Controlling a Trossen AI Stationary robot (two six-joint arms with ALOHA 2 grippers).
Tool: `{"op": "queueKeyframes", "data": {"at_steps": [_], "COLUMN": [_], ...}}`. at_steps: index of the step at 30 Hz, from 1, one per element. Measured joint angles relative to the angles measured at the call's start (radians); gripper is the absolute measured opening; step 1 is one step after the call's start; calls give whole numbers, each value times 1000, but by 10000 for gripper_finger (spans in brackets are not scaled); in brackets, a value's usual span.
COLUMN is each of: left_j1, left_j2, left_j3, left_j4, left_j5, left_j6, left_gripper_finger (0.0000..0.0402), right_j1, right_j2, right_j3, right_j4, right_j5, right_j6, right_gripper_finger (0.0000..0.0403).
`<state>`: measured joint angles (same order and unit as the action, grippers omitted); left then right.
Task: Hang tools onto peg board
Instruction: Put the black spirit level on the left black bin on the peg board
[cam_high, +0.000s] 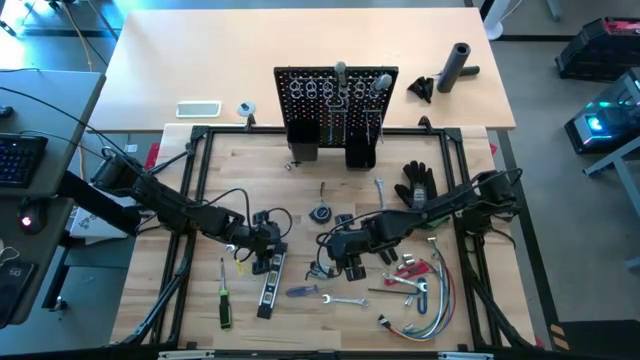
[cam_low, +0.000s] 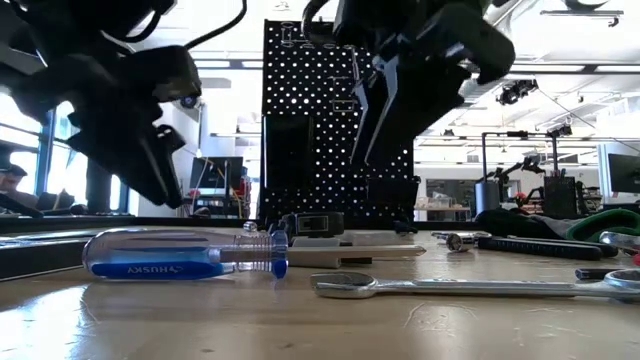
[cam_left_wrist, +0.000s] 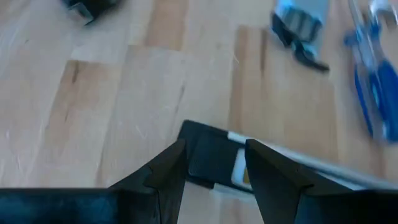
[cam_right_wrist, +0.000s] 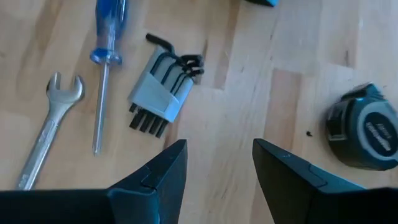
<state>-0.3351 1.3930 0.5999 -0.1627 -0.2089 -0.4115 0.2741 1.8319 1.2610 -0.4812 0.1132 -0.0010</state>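
- Tools (cam_high: 300, 291) are lying scattered on the wooden table (cam_high: 300, 170) in front of the peg board (cam_high: 335, 95) — we are seeing it standing upright at the far edge, well beyond both grippers, with a few items already hanging on its hooks.
- We are seeing the left gripper (cam_high: 262, 252) hovering just above the black-yellow level (cam_high: 270, 285); its fingers (cam_left_wrist: 165, 171) are standing apart with the level's dark end (cam_left_wrist: 208, 155) showing in the gap between them, and they are not clamped on it.
- We are finding the green-handled screwdriver (cam_high: 225, 303) lying beside the level, on the side away from the right gripper.
- We are seeing the right gripper (cam_high: 350, 262) hanging over bare wood with its fingers (cam_right_wrist: 168, 171) apart — nothing is sitting between them.
- Just ahead of the right gripper we are seeing the hex keys (cam_right_wrist: 163, 92) in their grey holder, a blue-handled screwdriver (cam_right_wrist: 107, 56) and a silver wrench (cam_right_wrist: 50, 124) beyond them, and a tape measure (cam_right_wrist: 367, 134) off to the other side.
- We are noting the red-handled tool (cam_high: 408, 272) and the bundle of wires (cam_high: 430, 310) lying near the right arm, with the black glove (cam_high: 418, 182) farther back towards the board.
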Motion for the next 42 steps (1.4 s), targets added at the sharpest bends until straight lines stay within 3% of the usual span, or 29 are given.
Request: {"op": "queueKeyframes", "data": {"at_steps": [6, 11, 21, 32, 42], "left_j1": [-13, -51, -129, -165, -147], "left_j2": [0, 0, 9, 81, 249], "left_j3": [0, 0, 1, 11, 154], "left_j4": [3, 0, -2, -32, -57], "left_j5": [4, -8, -29, -29, -55], "left_j6": [-200, -284, -435, -654, -575], "left_gripper_finger": [156, 160, 213, 216, 216], "right_j1": [-1, -1, 1, 3, 3], "right_j2": [16, 16, 16, 16, 16], "right_j3": [0, 0, 0, 0, 0], "right_j4": [12, 23, 27, 41, 93], "right_j5": [-13, -13, -12, -12, -12], "right_j6": [-7, -7, -32, -79, -112], "right_gripper_finger": [181, 181, 181, 181, 181]}}
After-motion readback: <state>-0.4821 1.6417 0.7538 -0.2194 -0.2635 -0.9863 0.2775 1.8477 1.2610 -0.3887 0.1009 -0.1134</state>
